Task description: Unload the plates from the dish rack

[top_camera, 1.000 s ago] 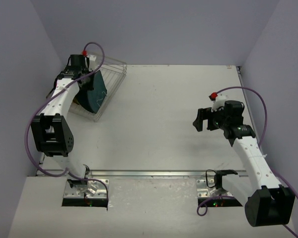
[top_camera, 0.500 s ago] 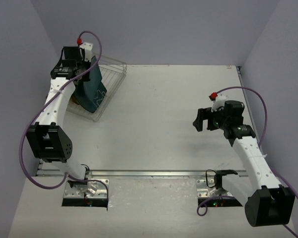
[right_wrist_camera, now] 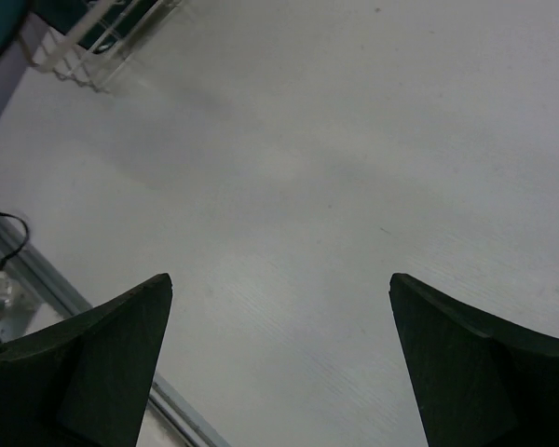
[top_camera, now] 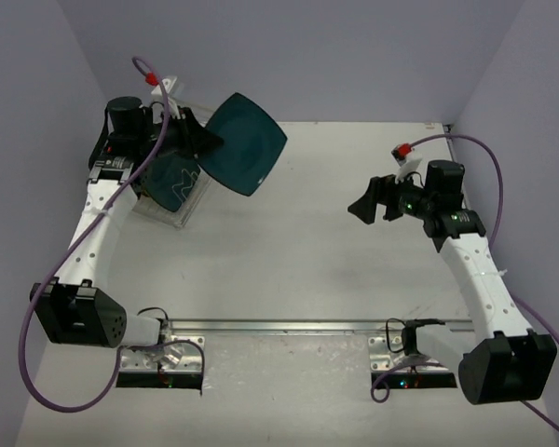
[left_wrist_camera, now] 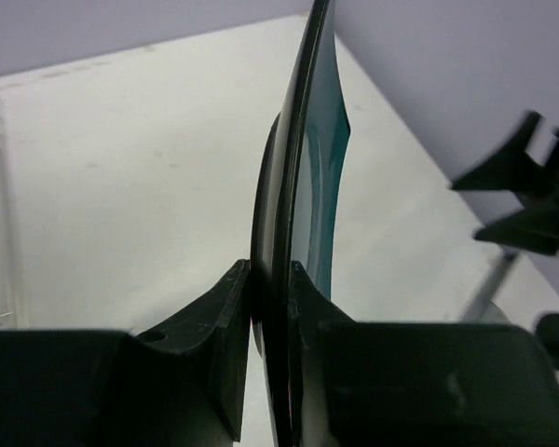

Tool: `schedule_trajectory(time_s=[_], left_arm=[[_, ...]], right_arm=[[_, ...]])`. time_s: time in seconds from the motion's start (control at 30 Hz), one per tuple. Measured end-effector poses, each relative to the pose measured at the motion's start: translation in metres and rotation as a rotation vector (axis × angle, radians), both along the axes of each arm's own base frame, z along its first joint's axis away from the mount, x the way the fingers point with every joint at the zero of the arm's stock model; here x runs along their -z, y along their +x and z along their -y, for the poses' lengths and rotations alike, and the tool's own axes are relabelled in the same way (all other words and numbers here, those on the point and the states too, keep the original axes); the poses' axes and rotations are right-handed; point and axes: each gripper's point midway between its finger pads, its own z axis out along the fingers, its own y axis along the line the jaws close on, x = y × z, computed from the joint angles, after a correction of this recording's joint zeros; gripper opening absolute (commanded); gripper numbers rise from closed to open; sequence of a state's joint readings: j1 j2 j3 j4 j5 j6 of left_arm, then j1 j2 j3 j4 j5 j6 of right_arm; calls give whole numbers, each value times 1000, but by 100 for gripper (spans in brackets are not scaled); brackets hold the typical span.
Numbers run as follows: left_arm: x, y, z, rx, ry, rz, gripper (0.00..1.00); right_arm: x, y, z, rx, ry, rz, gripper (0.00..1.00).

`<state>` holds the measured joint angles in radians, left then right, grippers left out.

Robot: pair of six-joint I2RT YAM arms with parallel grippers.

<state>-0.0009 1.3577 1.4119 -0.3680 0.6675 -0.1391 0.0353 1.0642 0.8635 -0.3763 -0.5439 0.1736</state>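
- The left gripper (top_camera: 194,140) is up at the far left corner of the table (top_camera: 335,251).
- Its two fingers (left_wrist_camera: 225,317) pinch the rim of the dark teal plate (top_camera: 246,142). The plate is square with round corners.
- In the left wrist view the plate (left_wrist_camera: 319,140) shows edge-on. It stands almost straight up between the two black fingers, one finger on each side of it.
- From above, the plate is held up in the air, tipped, with its shiny inside facing the camera.
- The plate sticks out to the right of the gripper, just beside the dish rack (top_camera: 188,210) and over the white table.
- The dish rack is a wire basket in the far left corner, partly hidden under the left arm.
- A patterned teal plate (top_camera: 172,182) with thin pale lines on it sits in the rack.
- The right gripper (top_camera: 363,203) is well apart from the rack, above the right side of the table.
- Its jaws are spread wide with nothing between them. In the right wrist view only bare table shows between the two dark fingers (right_wrist_camera: 112,354).
- That view also shows a corner of the wire rack (right_wrist_camera: 93,51) far off at the top left.
- The right gripper points to the left, toward the plate.
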Motion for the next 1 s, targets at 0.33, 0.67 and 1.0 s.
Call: schedule_trajectory(time_s=[0.33,0.67,1.0], left_arm=[[33,-75,119,535,-104,-194,0],[81,-97,137,628,37,-277,0],[74,-98,141,653,36,-244,0]], right_arm=[[-123,33,-42,-252,167,190,84],[-96,5,-90,-457,187,87,77],[-47,-20,-106,-525,174,-49,74]])
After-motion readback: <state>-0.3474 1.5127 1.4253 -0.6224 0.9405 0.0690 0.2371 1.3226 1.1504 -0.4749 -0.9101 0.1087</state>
